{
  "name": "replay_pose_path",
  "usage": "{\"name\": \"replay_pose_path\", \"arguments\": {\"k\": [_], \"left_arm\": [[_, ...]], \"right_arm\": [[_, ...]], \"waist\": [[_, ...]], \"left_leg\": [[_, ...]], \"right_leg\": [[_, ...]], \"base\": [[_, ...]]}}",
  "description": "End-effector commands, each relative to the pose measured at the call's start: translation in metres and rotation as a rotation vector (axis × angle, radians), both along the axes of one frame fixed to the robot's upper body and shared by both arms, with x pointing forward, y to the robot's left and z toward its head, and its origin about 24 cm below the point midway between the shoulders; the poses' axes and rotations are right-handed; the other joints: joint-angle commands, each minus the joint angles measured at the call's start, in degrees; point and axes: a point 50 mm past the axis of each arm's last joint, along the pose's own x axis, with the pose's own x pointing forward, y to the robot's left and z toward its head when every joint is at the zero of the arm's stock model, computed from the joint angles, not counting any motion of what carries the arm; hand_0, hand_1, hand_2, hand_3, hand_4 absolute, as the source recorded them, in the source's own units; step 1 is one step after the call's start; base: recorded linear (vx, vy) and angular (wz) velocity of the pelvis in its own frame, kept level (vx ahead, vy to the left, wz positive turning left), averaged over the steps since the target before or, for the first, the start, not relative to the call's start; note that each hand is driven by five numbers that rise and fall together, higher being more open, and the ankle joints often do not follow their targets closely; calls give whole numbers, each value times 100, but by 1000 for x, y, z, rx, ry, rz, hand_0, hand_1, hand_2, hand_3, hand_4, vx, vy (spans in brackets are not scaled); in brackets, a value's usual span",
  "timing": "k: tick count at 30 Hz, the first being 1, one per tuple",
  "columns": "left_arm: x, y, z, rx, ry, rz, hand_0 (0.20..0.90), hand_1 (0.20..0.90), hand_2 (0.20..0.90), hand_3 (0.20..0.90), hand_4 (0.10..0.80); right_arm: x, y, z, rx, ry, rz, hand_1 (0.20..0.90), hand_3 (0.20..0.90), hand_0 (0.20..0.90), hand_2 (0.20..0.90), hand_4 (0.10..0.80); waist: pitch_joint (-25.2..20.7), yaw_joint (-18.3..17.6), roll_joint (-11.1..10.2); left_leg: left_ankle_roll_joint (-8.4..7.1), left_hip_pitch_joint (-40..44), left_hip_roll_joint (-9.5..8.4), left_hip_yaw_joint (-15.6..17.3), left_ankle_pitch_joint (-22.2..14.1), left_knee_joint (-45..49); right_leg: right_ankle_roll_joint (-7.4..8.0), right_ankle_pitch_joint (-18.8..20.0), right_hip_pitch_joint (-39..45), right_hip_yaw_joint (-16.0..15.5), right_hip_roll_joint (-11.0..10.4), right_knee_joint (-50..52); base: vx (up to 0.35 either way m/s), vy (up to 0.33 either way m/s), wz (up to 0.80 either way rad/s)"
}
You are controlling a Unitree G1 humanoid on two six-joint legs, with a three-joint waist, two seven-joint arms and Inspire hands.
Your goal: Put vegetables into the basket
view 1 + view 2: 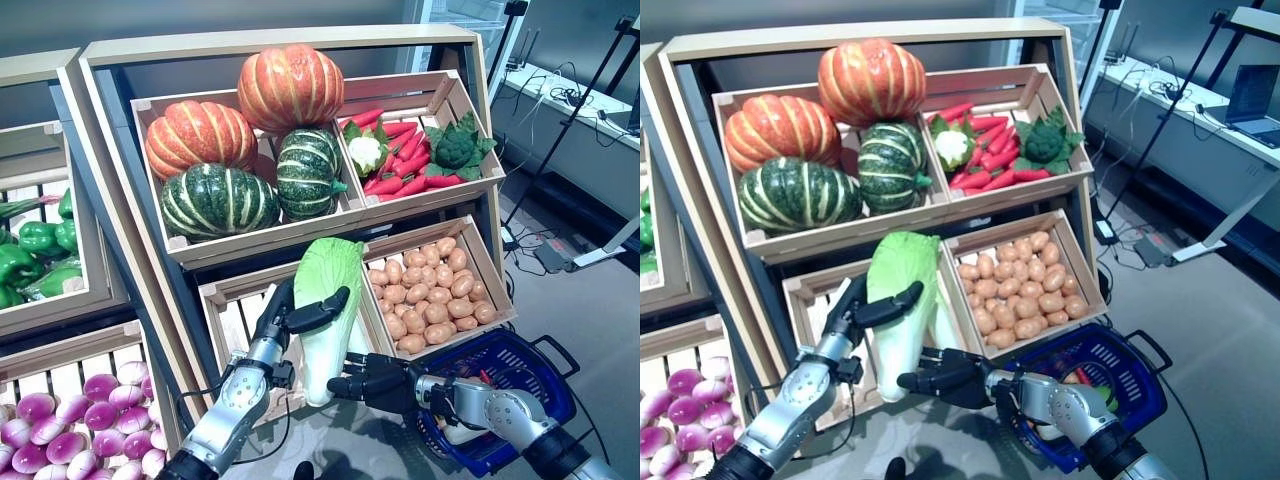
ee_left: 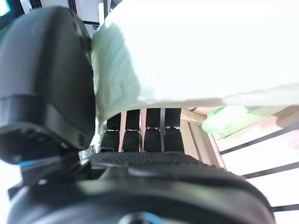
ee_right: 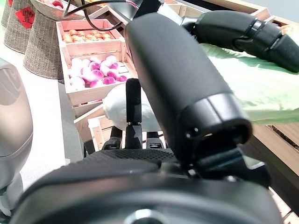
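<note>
Shelf (image 1: 110,230): a wooden stand of slanted crates. It is the largest thing here and fills most of both eye views.
Pumpkins (image 1: 290,85): orange and green ones in the upper left crate. They look heavy and hard, so I think one hand alone would not manage them.
Upper right crate (image 1: 470,125): it holds red peppers (image 1: 400,165), a cauliflower (image 1: 367,152) and a broccoli (image 1: 456,148).
Potatoes (image 1: 430,295): a full crate of them, just right of the cabbage.
Basket (image 1: 540,375): blue with a black handle, low on the right, near the right arm. Some small items seem to lie inside, but I cannot tell which.
Cabbage (image 1: 328,300): a long napa cabbage, standing nearly upright in front of the lower middle crate, well apart from the basket.
Handling: I judge it light to medium. The pale stem end is firm; the green leaves on top are soft and can tear or slip. A hold around the middle and the stem looks safest.
Left hand (image 1: 295,312): its thumb and fingers are curled around the middle of the cabbage.
Right hand (image 1: 385,385): its fingers reach to the lower stem end and touch it, straight and not closed around it.
</note>
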Motion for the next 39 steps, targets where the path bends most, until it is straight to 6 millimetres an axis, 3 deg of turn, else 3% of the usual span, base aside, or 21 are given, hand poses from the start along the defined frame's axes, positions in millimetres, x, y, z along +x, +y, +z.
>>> {"name": "replay_pose_path", "arguments": {"k": [1,7,11,13,14,32,33,34,35,39], "left_arm": [[33,-44,87,-323,-380,-147,300,300,300,300,400],[31,-56,77,-512,-273,-217,300,300,300,300,400],[29,-62,74,-544,-251,-247,300,300,300,300,400],[29,-64,74,-556,-244,-254,300,300,300,300,400],[29,-65,73,-561,-239,-261,300,300,300,300,400],[28,-71,68,-530,-202,-314,300,300,300,300,400],[28,-71,68,-529,-199,-315,385,385,385,385,456],[28,-71,68,-524,-201,-314,728,728,728,728,685],[29,-70,69,-515,-205,-319,900,900,900,900,800],[28,-67,72,-491,-228,-320,900,900,900,900,800]], "right_arm": [[-2,69,50,413,-104,196,900,900,900,900,800],[-1,78,60,497,-100,167,900,900,900,900,800],[-2,83,59,501,-93,159,900,900,900,900,800],[-3,84,59,506,-91,164,695,695,695,695,664],[-3,85,59,507,-89,156,300,300,300,300,400],[3,80,60,538,-108,109,300,300,300,300,400],[3,80,61,546,-110,98,300,300,300,300,400],[4,79,62,552,-110,89,300,300,300,300,400],[5,78,62,556,-116,73,300,300,300,300,400],[11,71,65,561,-158,22,300,300,300,300,400]], "waist": [[-286,72,-89],[-289,63,-76],[-295,54,-63],[-301,53,-61],[-302,53,-59],[-320,26,-28],[-322,25,-26],[-323,23,-25],[-325,20,-23],[-307,2,-7]], "left_leg": [[120,286,69,-8,-492,11],[134,286,71,19,-499,11],[139,286,74,32,-499,11],[143,285,73,36,-499,11],[142,288,76,42,-504,11],[150,281,78,31,-495,11],[149,277,73,27,-495,11],[147,284,75,32,-501,11],[151,288,75,35,-506,11],[154,291,75,47,-501,11]], "right_leg": [[-320,293,-272,82,-172,252],[-316,293,-290,94,-180,273],[-315,301,-292,97,-188,271],[-315,302,-293,108,-185,266],[-317,302,-288,111,-184,261],[-323,311,-299,136,-170,257],[-318,316,-300,139,-170,252],[-317,308,-299,140,-170,256],[-316,303,-299,141,-171,264],[-315,298,-308,170,-168,283]], "base": [[0,0,0],[0,0,0],[0,0,0],[0,0,0],[0,0,0],[0,0,0],[0,0,0],[0,0,0],[0,0,0],[0,0,0]]}}
